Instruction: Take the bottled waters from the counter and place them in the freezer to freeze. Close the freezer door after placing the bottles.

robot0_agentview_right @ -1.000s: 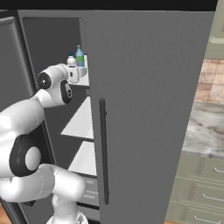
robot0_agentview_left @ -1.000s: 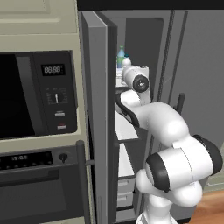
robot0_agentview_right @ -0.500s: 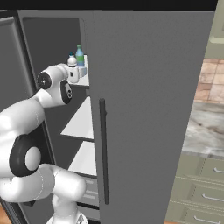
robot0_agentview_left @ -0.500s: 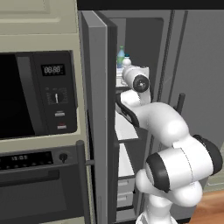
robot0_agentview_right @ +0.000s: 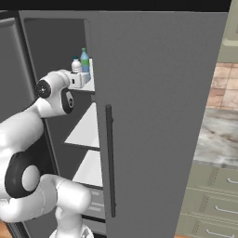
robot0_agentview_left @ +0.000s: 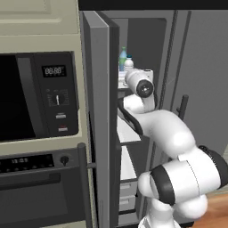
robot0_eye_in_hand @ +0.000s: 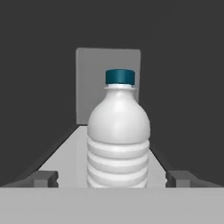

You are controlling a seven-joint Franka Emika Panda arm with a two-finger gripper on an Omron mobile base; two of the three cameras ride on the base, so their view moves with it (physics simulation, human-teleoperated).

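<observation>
A white robot arm reaches from the foreground into an open freezer (robot0_agentview_left: 147,49). The freezer door (robot0_agentview_left: 100,120) stands swung out to the left, seen edge-on in the left base view, beside a black built-in oven (robot0_agentview_left: 33,102).

In the hand view, the gripper (robot0_eye_in_hand: 113,178) is spread wide, its two dark fingertips (robot0_eye_in_hand: 43,178) standing apart on either side of a whitish ribbed bottle (robot0_eye_in_hand: 118,140) with a dark blue cap. The bottle stands upright on a white shelf (robot0_eye_in_hand: 65,153) between the fingertips, with a gap on each side, so neither tip touches it.

From the right base view, the gripper (robot0_agentview_right: 80,79) sits at the upper shelf (robot0_agentview_right: 88,86), with the ribbed bottle (robot0_agentview_right: 76,65) just beyond it. A blue bottle (robot0_agentview_right: 84,60) with a green cap stands upright just beside and behind the ribbed one. The left base view shows the same pair, the blue bottle (robot0_agentview_left: 123,59) to the left of the ribbed bottle (robot0_agentview_left: 128,63).

Lower white shelves and drawers (robot0_agentview_left: 127,193) fill the freezer below. To the right, the plain grey fridge door (robot0_agentview_right: 158,116) is closed, and farther right lies a marbled counter (robot0_agentview_right: 216,139) over olive drawers.
</observation>
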